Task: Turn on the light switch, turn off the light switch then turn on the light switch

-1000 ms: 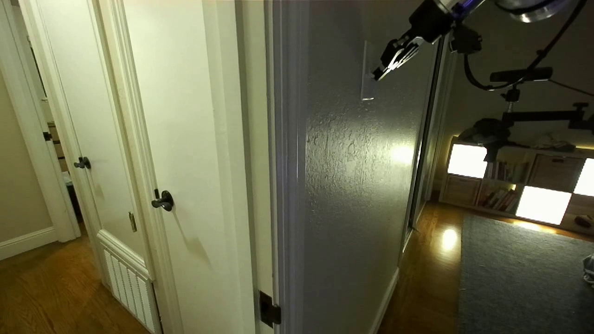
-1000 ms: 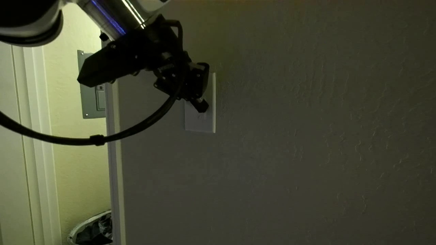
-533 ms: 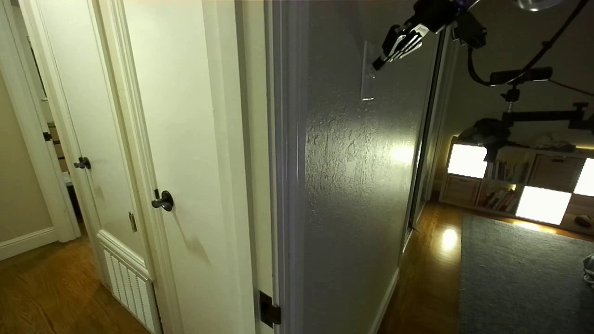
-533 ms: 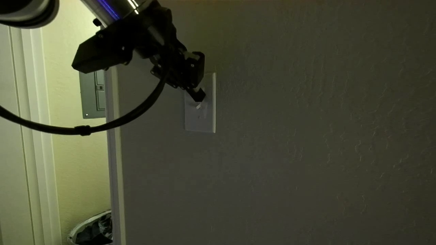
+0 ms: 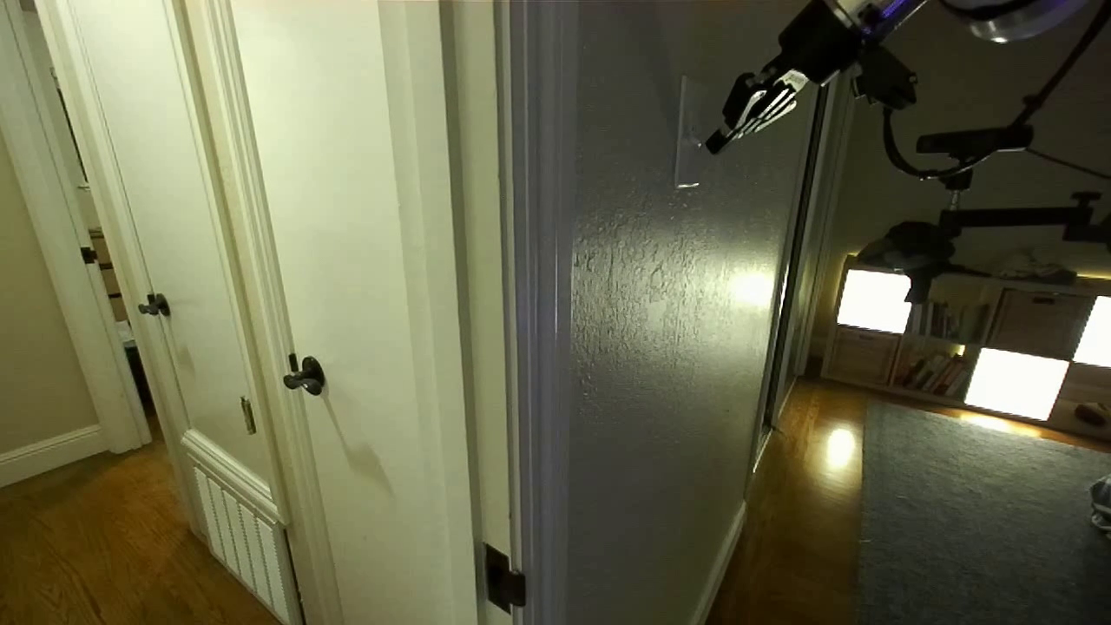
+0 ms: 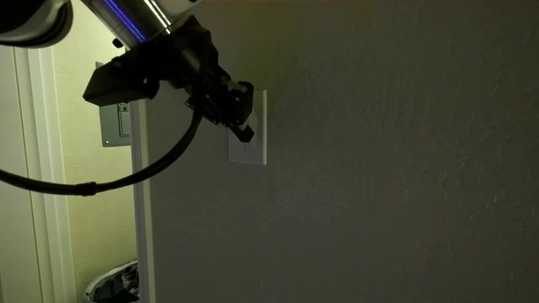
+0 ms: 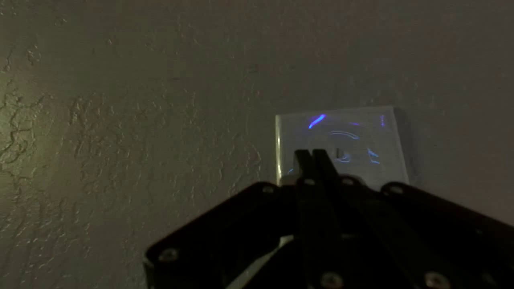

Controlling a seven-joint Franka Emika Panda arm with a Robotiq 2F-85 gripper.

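The light switch [image 6: 247,154] is a pale upright wall plate. It also shows edge-on in an exterior view [image 5: 688,169] and beyond the fingers in the wrist view [image 7: 379,138], with blue reflections on it. A small bright nub [image 5: 698,143], likely the toggle, juts from the plate. My gripper [image 5: 715,145] points down toward the plate, its tips just off the wall beside the nub. In an exterior view the gripper [image 6: 245,134] covers the plate's middle and hides the toggle. In the wrist view the fingers [image 7: 311,152] are together with a thin gap and hold nothing.
A textured wall [image 6: 379,189] surrounds the plate. A door frame [image 5: 542,347] and white doors with a black knob [image 5: 305,375] stand beside it. A grey electrical panel [image 6: 113,130] and a hanging cable [image 6: 139,172] show near the arm. A lit shelf [image 5: 946,347] stands behind.
My gripper first rose along the plate and showed the toggle below the fingertip. It has since come down and slightly away from the wall, covering the toggle in an exterior view.
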